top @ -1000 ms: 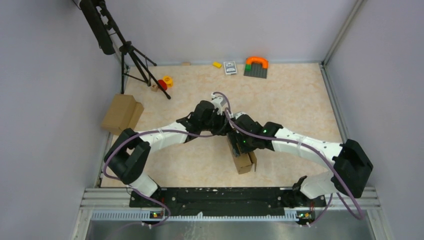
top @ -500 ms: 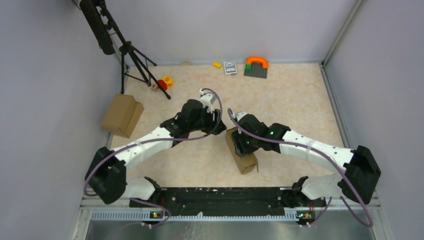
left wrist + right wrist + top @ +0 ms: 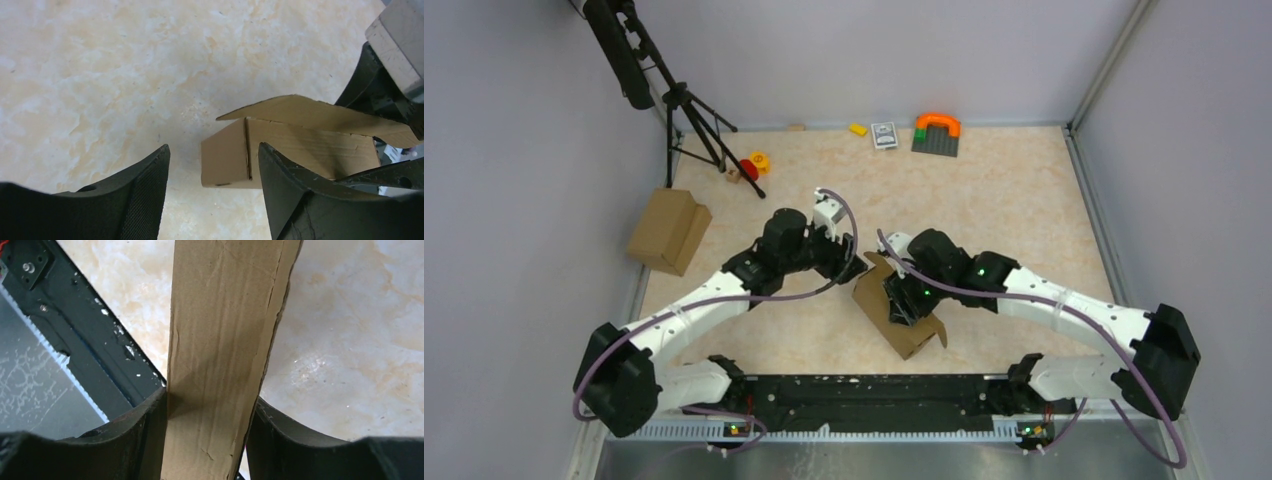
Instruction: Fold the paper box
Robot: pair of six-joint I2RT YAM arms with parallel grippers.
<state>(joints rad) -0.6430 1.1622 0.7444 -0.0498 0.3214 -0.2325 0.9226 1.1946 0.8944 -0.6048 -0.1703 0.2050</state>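
Paper box [image 3: 914, 335] is held above the table [image 3: 1024, 220] by the right gripper, at about 6 o'clock from its centre, close to the arm bases; it is partly formed, and one loose flap [image 3: 310, 112] stands up at its 11 o'clock end. Left gripper [image 3: 214, 150] waits at 10 o'clock from the box with its jaws wide apart and nothing between them; right gripper [image 3: 206, 405] is clamped across the narrow body of the box near its middle.

I judge three risks; the raised flap can spring back, because nothing presses on it; the left claw, if it comes in low, can catch the box end and push it instead of folding, which would twist the box out of the right claw; a hard pinch across the box can crease or tear it.

From above, the right gripper covers the middle of the box, so I cannot tell which flaps are tucked; the right wrist view shows only one strip; whether the left finger touches the box is unclear.
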